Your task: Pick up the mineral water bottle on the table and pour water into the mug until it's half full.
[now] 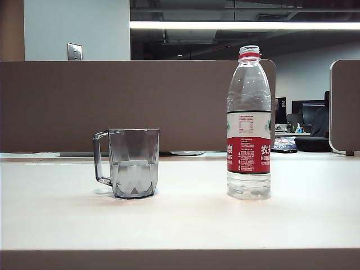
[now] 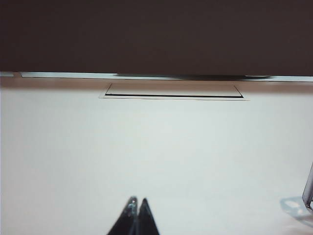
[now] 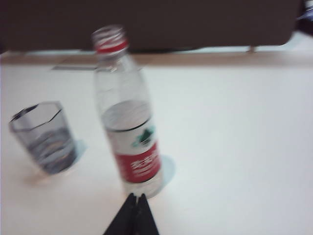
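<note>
Standing on the white table [image 1: 180, 219] in the outside view, the bottle [image 1: 248, 124] is upright to the right of the mug [image 1: 134, 163], the two well apart. The bottle has no cap, a red ring at its neck, a white panel of print too small to read, and a red band with white Chinese characters and the letters "NON" at its edge. Only a little water shows at its base. The mug holds water [image 1: 134, 164] to about half its height, its handle pointing left. Neither of my arms appears here.

From my left wrist, my left fingers [image 2: 136, 203] are pressed together with nothing between them, high over bare table. A rectangular hatch [image 2: 173, 91] is set into the table near the dark partition [image 2: 156, 34]. A bit of clear glass at the frame's edge may be the mug; I cannot tell.

From my right wrist, blurred, my right fingers [image 3: 136, 198] are closed tip to tip and empty, high above the table and short of the bottle, not gripping it. Green mountains sit above its red band. The mug [image 3: 45, 137] stands beside it.
</note>
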